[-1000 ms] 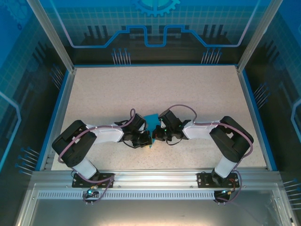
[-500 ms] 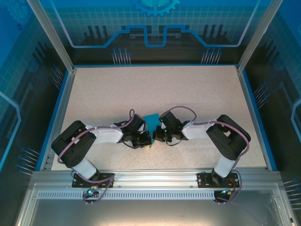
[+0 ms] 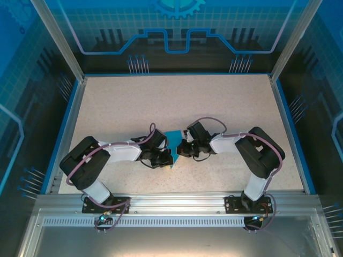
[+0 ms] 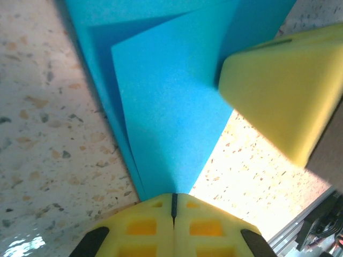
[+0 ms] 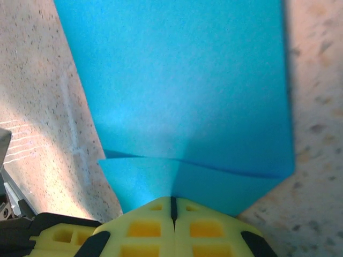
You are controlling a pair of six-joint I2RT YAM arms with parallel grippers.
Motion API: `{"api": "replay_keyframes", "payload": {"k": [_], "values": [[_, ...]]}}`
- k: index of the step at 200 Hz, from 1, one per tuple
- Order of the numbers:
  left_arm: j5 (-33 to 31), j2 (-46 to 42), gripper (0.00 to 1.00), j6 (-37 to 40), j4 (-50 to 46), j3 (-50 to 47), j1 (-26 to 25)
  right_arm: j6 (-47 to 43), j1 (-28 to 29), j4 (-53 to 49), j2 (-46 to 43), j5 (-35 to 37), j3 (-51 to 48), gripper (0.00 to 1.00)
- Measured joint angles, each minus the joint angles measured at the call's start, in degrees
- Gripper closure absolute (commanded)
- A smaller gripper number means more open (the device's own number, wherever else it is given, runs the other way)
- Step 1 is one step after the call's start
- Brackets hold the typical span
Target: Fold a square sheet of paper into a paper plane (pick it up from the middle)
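The teal-blue sheet of paper (image 3: pixel 172 139) lies on the table between my two grippers, folded into overlapping layers. In the left wrist view the paper (image 4: pixel 166 101) narrows to a point that ends at my left gripper (image 4: pixel 173 196). That gripper's yellow fingertips are shut, tip against the paper. A yellow finger (image 4: pixel 278 91) of the other gripper rests at the paper's right edge. In the right wrist view the paper (image 5: pixel 177 96) is wide with a folded flap across it. My right gripper (image 5: pixel 172 199) is shut, its tip on that flap. From above, the left gripper (image 3: pixel 167 159) and right gripper (image 3: pixel 181 150) nearly meet.
The speckled beige table (image 3: pixel 177 101) is framed by a blue border and an aluminium rail (image 3: pixel 177 201) along the near side. Clear panel walls stand at the back and sides. Both arms are folded inward over the table's near middle.
The right arm's wrist and forearm have swung a little further back and to the right, with its gripper staying at the paper. The left arm has barely moved.
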Motion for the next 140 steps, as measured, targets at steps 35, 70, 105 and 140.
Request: {"api": "replay_keyframes", "payload": {"k": [35, 70, 105, 140], "values": [[-0.4, 0.2, 1.00, 1.1, -1.0, 0.7, -0.2, -1.7, -2.1, -0.8, 0.7, -1.0, 0.9, 1.00], [-0.7, 0.2, 1.00, 1.3, -1.7, 1.0, -0.3, -3.5, -6.3, -2.1, 0.8, 0.1, 2.1, 1.00], [-1.1, -0.2, 0.96, 1.4, -3.9, 1.6, -0.3, -5.5, -9.4, -5.2, -0.1, 4.0, 3.6, 1.00], [-3.1, -3.9, 0.74, 1.1, -8.9, 1.7, -0.4, -6.9, -9.6, -8.4, -7.2, 6.0, 3.2, 0.79]]}}
